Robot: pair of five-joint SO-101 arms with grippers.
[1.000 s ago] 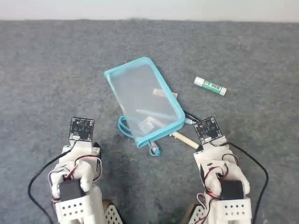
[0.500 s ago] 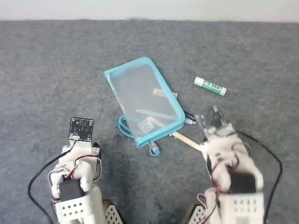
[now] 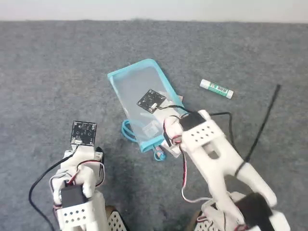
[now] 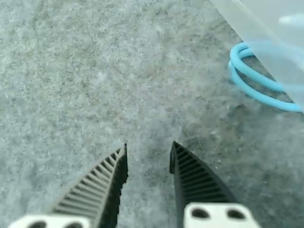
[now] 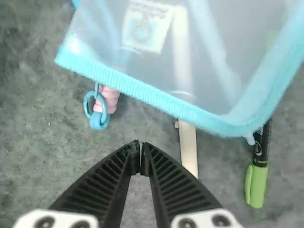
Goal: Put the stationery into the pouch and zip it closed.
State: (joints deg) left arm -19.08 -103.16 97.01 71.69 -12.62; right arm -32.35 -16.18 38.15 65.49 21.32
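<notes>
The grey tabletop [image 3: 48,72] carries everything. The right arm [image 3: 216,154] stretches across it, over the near end of the pouch [image 3: 134,86], probably to get at the stationery there. The pouch, clear with a teal border, lies flat near the middle of the tabletop.

The right hand [image 5: 140,148] hangs just off the pouch's near edge with its jaws pressed together and nothing between them, so it would have to open before it could grip anything. The left hand [image 4: 148,147] hovers low over bare tabletop, jaws spread and empty, with the pouch's blue cord loop [image 4: 256,80] close by. From there it could likely pin the pouch while the other hand loads it.

A glue stick [image 3: 216,89] lies alone, well apart from the pouch. A green marker [image 5: 256,178] pokes out at the pouch's corner, and a pale stick [image 5: 188,145] emerges from the teal edge just ahead of the right hand. Whether they lie inside or beneath the pouch is unclear. The zip pull [image 5: 99,110], pink with a blue ring, rests beside the same edge.
</notes>
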